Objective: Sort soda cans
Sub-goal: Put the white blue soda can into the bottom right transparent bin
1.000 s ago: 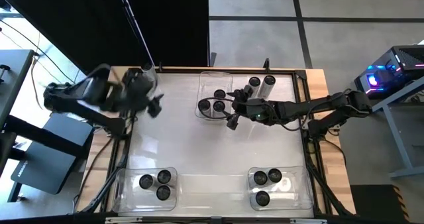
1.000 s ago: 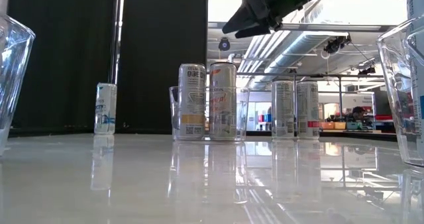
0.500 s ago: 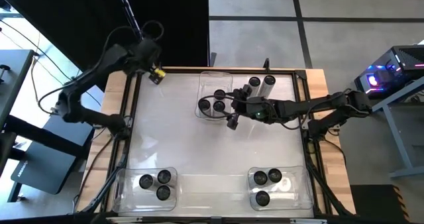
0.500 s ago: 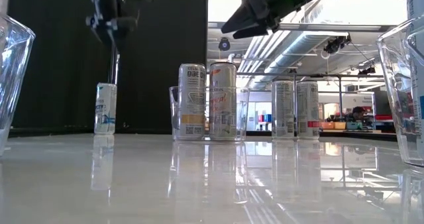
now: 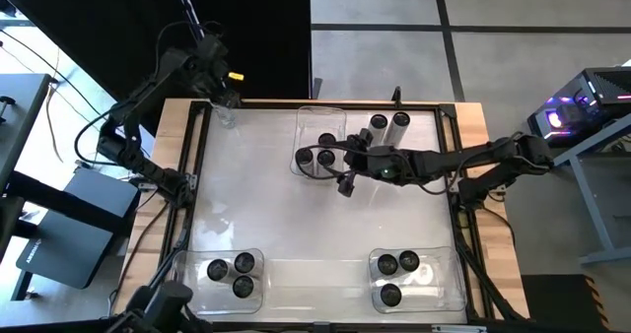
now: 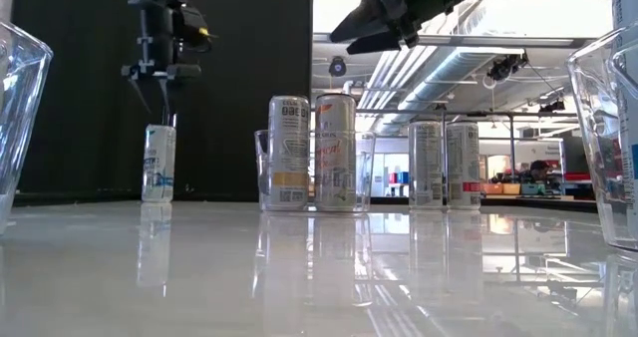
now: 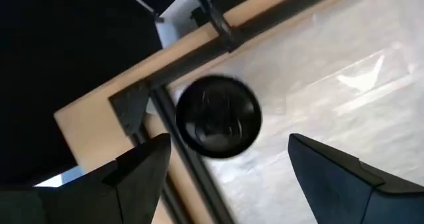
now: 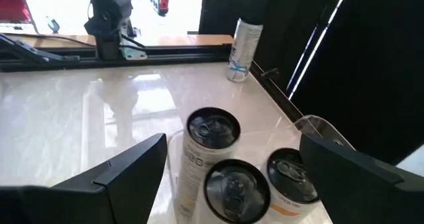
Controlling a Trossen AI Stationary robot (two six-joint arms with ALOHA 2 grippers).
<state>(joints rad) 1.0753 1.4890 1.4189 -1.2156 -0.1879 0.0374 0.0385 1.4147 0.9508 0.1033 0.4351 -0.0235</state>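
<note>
A lone soda can (image 6: pixel 159 164) stands upright at the table's far left corner (image 5: pixel 227 116). My left gripper (image 6: pixel 157 100) hangs open just above it, pointing down; in the left wrist view the can's dark top (image 7: pixel 218 116) shows between the spread fingers, untouched. My right gripper (image 5: pixel 344 172) hovers open above the clear far bin (image 5: pixel 320 116), where three soda cans (image 8: pixel 213 128) stand upright. Two more cans (image 5: pixel 388 126) stand right of that bin.
Two clear bins sit at the near edge, the left one (image 5: pixel 187 279) and the right one (image 5: pixel 449 279), each with three upright cans. A raised dark rail and wooden frame (image 7: pixel 199 65) runs close behind the lone can. The table's middle is bare.
My left gripper has swung from the table's left edge to the far left corner, tipped to point down and sunk toward the lone can. It stays open. The cans have not moved.
</note>
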